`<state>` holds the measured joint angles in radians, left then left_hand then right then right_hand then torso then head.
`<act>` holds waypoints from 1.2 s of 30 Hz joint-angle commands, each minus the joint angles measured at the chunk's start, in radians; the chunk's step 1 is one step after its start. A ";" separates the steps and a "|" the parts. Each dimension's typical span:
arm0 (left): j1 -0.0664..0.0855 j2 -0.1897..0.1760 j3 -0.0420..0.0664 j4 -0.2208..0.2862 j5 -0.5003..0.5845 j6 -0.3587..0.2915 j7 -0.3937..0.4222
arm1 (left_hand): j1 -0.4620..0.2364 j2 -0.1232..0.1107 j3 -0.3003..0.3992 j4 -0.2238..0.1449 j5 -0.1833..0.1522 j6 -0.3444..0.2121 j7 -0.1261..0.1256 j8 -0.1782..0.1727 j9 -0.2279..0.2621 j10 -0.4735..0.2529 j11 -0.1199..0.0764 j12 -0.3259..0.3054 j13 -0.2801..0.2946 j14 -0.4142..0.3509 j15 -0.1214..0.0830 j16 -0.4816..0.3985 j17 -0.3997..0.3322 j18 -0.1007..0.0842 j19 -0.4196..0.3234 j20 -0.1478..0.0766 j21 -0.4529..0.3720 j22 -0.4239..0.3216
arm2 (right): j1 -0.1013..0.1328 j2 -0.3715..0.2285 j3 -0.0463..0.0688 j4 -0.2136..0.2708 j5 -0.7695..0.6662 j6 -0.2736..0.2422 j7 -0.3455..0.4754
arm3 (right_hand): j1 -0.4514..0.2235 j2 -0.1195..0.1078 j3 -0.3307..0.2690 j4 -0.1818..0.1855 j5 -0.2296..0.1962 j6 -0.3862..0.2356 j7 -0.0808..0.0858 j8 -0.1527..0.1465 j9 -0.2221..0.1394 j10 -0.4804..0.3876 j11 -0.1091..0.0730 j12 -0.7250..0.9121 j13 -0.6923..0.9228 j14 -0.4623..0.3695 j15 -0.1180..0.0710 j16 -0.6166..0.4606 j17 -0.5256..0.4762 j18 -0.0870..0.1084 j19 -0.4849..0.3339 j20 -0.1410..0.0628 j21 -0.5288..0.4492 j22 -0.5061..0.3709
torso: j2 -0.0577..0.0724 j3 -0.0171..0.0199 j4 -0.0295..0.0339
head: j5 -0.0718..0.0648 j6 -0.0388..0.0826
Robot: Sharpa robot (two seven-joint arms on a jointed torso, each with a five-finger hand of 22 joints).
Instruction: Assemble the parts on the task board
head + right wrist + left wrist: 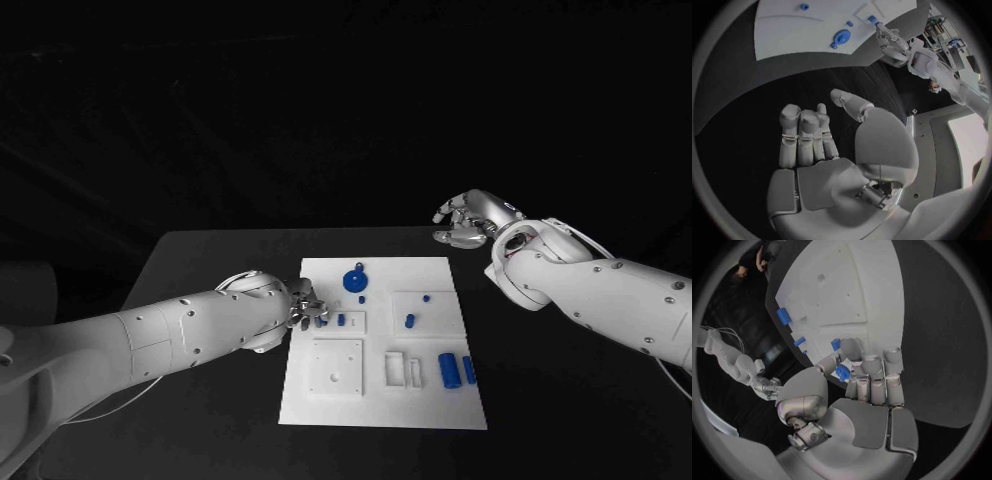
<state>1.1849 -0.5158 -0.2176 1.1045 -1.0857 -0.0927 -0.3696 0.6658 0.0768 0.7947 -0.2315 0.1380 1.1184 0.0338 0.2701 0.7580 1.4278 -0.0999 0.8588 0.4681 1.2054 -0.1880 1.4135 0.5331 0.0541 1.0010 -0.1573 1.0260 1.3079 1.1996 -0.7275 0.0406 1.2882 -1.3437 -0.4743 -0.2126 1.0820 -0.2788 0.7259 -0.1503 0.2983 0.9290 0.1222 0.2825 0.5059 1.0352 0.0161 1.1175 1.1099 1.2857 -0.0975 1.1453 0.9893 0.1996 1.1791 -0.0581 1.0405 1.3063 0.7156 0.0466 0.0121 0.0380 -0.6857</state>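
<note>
Small blue part (842, 372) pinched in the left hand (299, 303) at the left edge of the white task board (329, 408), board mid-desk (216, 250), right hand (470, 220) empty, fingers apart, raised beyond the board's far right corner.

The head view looks steeply down from above the robot onto the table (216, 250), with the task board (378, 400) near the middle. The left wrist view sits close behind the left hand (864, 382), right over that board's edge. The right wrist view looks past the right hand (826, 145) from farther off, sharing the board toward 12 o'clock.
</note>
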 commanded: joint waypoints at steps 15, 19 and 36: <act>-0.005 0.010 0.001 -0.017 -0.040 0.036 0.000 | 0.000 0.010 0.006 -0.004 -0.003 0.114 -0.033 0.010 0.002 0.000 -0.009 0.011 0.004 0.010 -0.020 0.009 0.003 0.000 0.010 -0.120 0.010 0.019 | -0.001 -0.002 0.000 0.002 -0.001 0.011 0.010 | -0.002 0.005 -0.003 0.001 0.007 0.000 0.005 -0.004 -0.001 -0.005 -0.001 -0.003 -0.002 0.008 0.002 -0.006 -0.001 0.062 0.006 -0.004 -0.006 0.002 | 0.000 -0.0007 0.0011 | -0.005 -0.003; -0.006 0.014 0.001 -0.018 -0.041 0.051 -0.002 | 0.001 0.010 0.006 -0.004 -0.003 0.114 -0.033 0.010 0.003 0.000 -0.010 0.013 0.005 0.010 -0.020 0.010 0.003 0.000 0.010 -0.120 0.010 0.019 | -0.001 -0.002 0.000 0.002 0.000 0.011 0.010 | -0.002 0.005 -0.003 0.001 0.007 0.000 0.005 -0.004 -0.001 -0.005 -0.001 -0.003 -0.003 0.008 0.002 -0.006 0.000 0.062 0.006 -0.004 -0.006 0.002 | 0.000 -0.0014 0.0016 | -0.005 -0.004; -0.015 0.024 0.001 -0.030 -0.053 0.036 0.003 | -0.004 0.011 0.006 0.006 -0.027 0.111 -0.034 0.013 0.004 -0.001 -0.011 0.028 0.010 0.012 -0.022 0.020 0.006 0.002 0.009 -0.119 0.015 0.019 | -0.002 -0.002 0.000 0.003 0.001 0.011 0.011 | -0.003 0.006 -0.004 0.002 0.009 0.000 0.005 -0.004 -0.001 -0.004 -0.002 -0.003 -0.004 0.008 0.002 -0.006 0.000 0.062 0.006 -0.004 -0.007 0.002 | 0.000 -0.0006 0.0015 | -0.006 -0.002</act>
<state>1.1764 -0.4952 -0.2144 1.0749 -1.1286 -0.0678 -0.3695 0.6616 0.0805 0.8002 -0.2310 0.1148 1.1275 0.0319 0.2802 0.7638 1.4262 -0.1020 0.8828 0.4763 1.2075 -0.1931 1.4284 0.5385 0.0542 1.0027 -0.1553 1.0370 1.3073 1.1982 -0.7306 0.0407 1.2904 -1.3410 -0.4730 -0.2108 1.0820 -0.2788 0.7259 -0.1503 0.3021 0.9318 0.1196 0.2825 0.5059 1.0353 0.0161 1.1175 1.1072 1.2857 -0.0975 1.1453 0.9893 0.1996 1.1791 -0.0580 1.0405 1.3069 0.7156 0.0454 0.0131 0.0321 -0.6886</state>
